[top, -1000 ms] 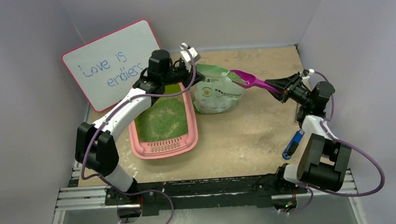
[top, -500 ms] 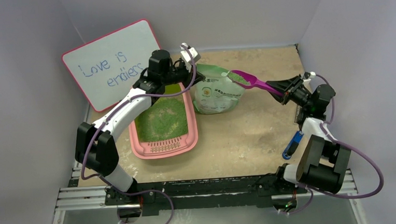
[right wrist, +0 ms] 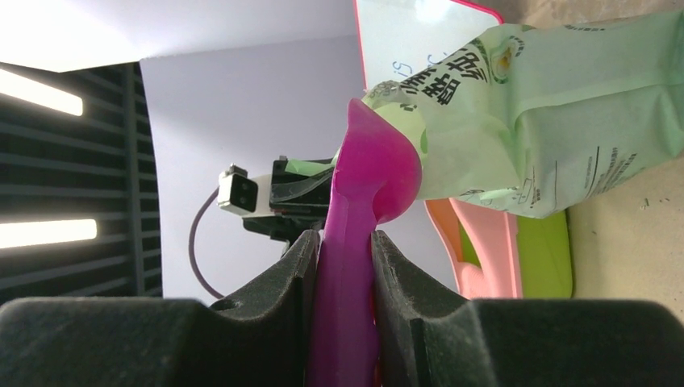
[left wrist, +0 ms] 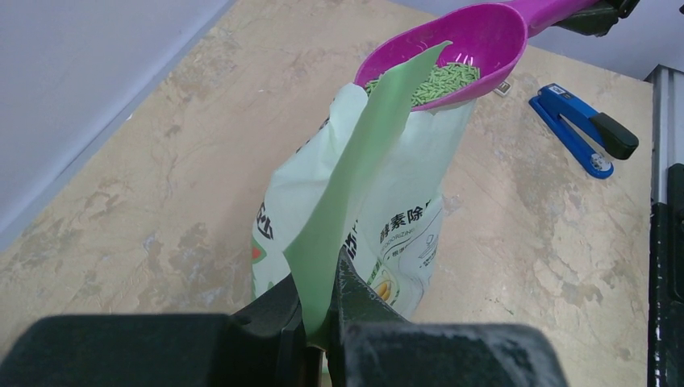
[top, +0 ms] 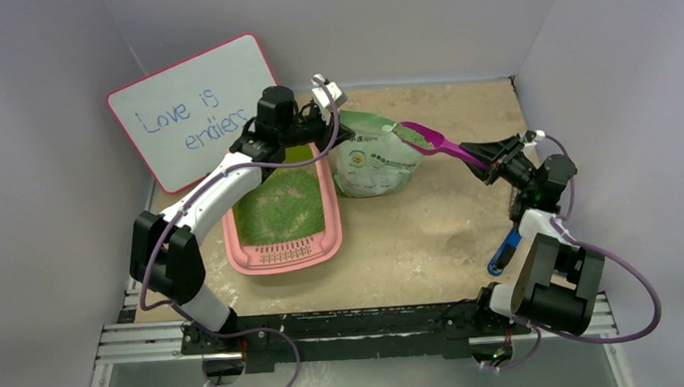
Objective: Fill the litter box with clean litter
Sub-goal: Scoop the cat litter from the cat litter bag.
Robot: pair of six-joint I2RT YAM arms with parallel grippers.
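The pink litter box (top: 239,251) lies left of centre, and green clean litter (top: 281,206) covers its floor. It also shows in the right wrist view (right wrist: 488,250). My left gripper (top: 324,133) is shut on the top flap of the pale green bag (top: 371,165), pinching it (left wrist: 323,310) and holding the bag (left wrist: 387,218) upright. My right gripper (top: 489,159) is shut on the handle of a magenta scoop (top: 432,141), gripped between its fingers (right wrist: 345,266). The scoop bowl (left wrist: 460,48) holds green litter pellets (left wrist: 440,79) at the bag's mouth.
A whiteboard (top: 194,108) with a pink frame leans at the back left. A blue stapler (top: 506,248) lies by the right arm and shows in the left wrist view (left wrist: 582,129). Grey walls close in the sandy table (top: 430,233).
The right gripper and scoop have tilted slightly in place at the bag's mouth, and the right wrist has dropped a little. The left arm and bag have not moved.
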